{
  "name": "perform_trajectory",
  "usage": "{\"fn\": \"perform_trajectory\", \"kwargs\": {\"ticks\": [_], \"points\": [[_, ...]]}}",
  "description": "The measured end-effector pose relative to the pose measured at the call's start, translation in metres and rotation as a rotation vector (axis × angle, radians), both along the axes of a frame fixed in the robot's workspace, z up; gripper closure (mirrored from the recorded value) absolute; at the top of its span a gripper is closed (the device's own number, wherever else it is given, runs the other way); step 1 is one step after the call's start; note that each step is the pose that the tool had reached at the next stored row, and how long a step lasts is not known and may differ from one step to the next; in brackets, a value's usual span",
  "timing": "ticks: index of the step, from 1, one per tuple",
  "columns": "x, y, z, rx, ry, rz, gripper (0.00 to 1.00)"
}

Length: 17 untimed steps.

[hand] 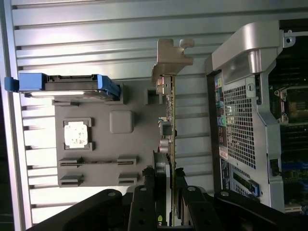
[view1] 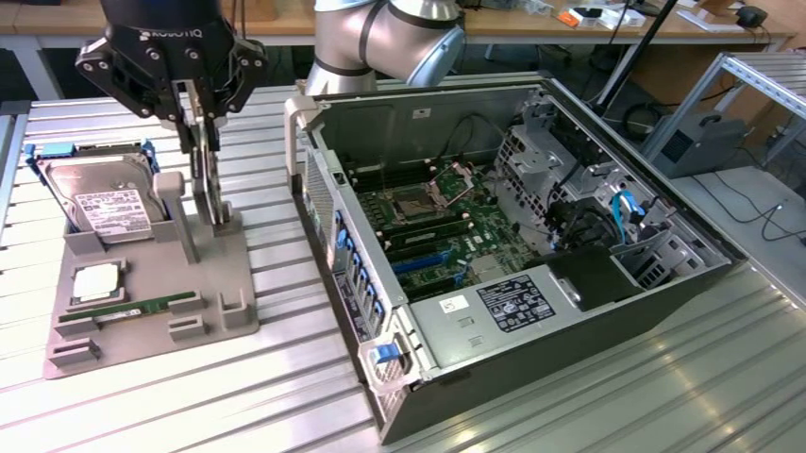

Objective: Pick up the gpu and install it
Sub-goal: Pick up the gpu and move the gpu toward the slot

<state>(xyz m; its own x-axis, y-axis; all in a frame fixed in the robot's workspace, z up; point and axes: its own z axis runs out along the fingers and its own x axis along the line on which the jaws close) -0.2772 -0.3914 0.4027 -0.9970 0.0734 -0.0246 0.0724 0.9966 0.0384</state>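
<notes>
The gpu (view1: 221, 193) stands on edge at the back of the grey fixture (view1: 221, 316), a thin dark card seen edge-on. In the wrist view the gpu (hand: 172, 125) runs away from the camera, and its silver bracket (hand: 171, 55) sits at the far end. My gripper (view1: 204, 123) comes down from above and is shut on the card's upper edge. The black fingers (hand: 159, 175) press against both faces of the card. The card's lower edge still looks level with the fixture's upright posts. The open computer case (view1: 504, 236) lies at the exterior view's right.
On the fixture are a hard drive (view1: 108, 198) in a blue carrier, a processor chip (view1: 98, 283) and a green memory stick (view1: 139, 310). Inside the case the motherboard (view1: 428, 226) lies exposed. The ribbed metal table (view1: 290, 396) carries everything.
</notes>
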Motion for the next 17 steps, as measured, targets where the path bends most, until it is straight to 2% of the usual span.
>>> {"fn": "perform_trajectory", "kwargs": {"ticks": [17], "points": [[0.0, 0.0, 0.0169, -0.0001, 0.0001, 0.0, 0.73]]}}
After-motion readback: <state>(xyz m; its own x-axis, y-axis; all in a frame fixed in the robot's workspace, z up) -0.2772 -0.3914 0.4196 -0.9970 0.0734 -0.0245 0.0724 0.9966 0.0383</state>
